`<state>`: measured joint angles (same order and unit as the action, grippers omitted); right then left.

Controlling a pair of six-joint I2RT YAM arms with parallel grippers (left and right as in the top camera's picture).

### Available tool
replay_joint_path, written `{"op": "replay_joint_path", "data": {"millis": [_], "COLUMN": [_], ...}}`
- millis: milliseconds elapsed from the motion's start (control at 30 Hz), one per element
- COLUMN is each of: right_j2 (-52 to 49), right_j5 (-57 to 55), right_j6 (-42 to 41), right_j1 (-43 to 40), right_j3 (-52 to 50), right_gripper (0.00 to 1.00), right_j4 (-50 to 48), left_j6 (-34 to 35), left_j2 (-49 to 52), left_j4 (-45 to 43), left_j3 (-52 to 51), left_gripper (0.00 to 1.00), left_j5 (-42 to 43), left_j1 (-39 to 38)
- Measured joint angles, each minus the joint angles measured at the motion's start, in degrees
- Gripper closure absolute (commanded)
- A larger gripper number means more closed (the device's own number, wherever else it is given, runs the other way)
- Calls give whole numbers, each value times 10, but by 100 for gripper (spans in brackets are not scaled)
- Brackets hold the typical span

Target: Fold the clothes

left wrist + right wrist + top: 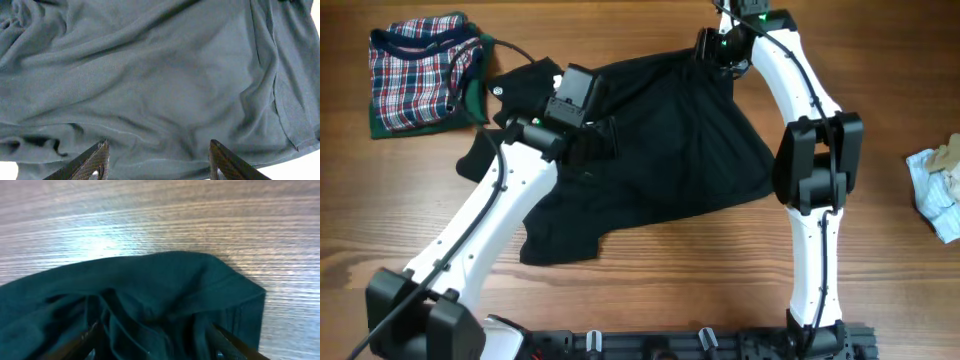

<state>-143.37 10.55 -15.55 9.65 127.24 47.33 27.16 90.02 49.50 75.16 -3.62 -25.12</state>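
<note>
**Reaching onto a black garment (670, 160) spread on a wooden table (670, 290)**

Seen from overhead, the black garment lies loosely spread and wrinkled across the middle of the table. 1 flap trails toward the near-left, and the far edge sits close to the top of the view. 2 white robot arms with black joints rise from the near edge of the table and reach over the cloth.

The left arm comes in diagonally from the near-left corner and ends over the left part of the garment. In its wrist view, the left gripper (158, 146) has its jaws spread wide. Both dark fingers (95, 161) sit at the bottom of the picture, and soft folds of cloth fill almost everything beyond them. Whether the fingertips touch the fabric cannot be told.

The right arm stands at the near-right, bends at its elbow beside the garment's right edge, and reaches to the garment's far edge. In its wrist view, the right gripper (155, 330) also has its jaws spread wide. 1 finger (230, 346) sits on each side of a bunched, hemmed corner of the garment that lies on bare wood.

At the far-left corner of the table, a folded plaid garment (420, 75) in red, white and navy with green trim lies near the black garment's left side. At the right edge of the table, a pale crumpled cloth (938, 190) lies well apart from the black garment.
</note>
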Motion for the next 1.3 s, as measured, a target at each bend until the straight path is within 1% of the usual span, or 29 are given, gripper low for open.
{"op": "replay_joint_path", "data": {"millis": [67,200,300,367,400,500,533,567,733,900,1000,1033,1067,1100,1133,1167,1200,1233,1300], "right_j2": [-8,-13,-20,-21,-21,-30,-36,-41,-42,-25,24,48,57,63,68,68,68,68,68], "right_j5": [6,14,40,46,48,50,51,52,58,80,92,98,101,101,100,96,81,53,3], "right_j6": [0,1,4,4,4,4,5,5,3,9,42,79,95,117,162,174,179,175,151], "right_j1": [0,0,0,0,0,0,0,0,-8,-56,-90,-99,-101,-101,-100,-99,-99,-99,-102], "right_j3": [0,0,0,0,0,0,0,0,1,21,23,26,28,30,31,31,31,31,31], "right_gripper": [39,50,58,59,61,81,91,96,96,96,96,96,94,84,66,57,53,42,27], "right_j4": [-1,-4,-14,-14,-14,-13,-13,-12,11,46,42,23,16,5,-18,-27,-34,-40,-37], "left_j6": [0,0,0,0,0,0,0,0,0,0,0,0,0,0,0,0,0,0,0], "left_j2": [0,0,0,0,0,0,0,0,0,0,0,0,0,0,0,0,0,0,0], "left_j4": [-7,-13,-13,-13,-13,-13,-13,-13,-13,-17,-18,-18,-19,-19,-19,-19,-20,-19,-19], "left_j3": [0,0,0,0,0,0,0,0,0,0,0,0,0,0,0,0,0,0,0], "left_gripper": [37,37,37,37,37,36,36,36,36,36,36,36,36,36,36,36,36,36,36], "left_j5": [0,0,0,0,0,0,0,0,0,0,0,0,0,0,0,0,0,0,0], "left_j1": [0,0,0,0,0,0,0,0,0,0,0,0,0,0,0,0,0,0,0]}}
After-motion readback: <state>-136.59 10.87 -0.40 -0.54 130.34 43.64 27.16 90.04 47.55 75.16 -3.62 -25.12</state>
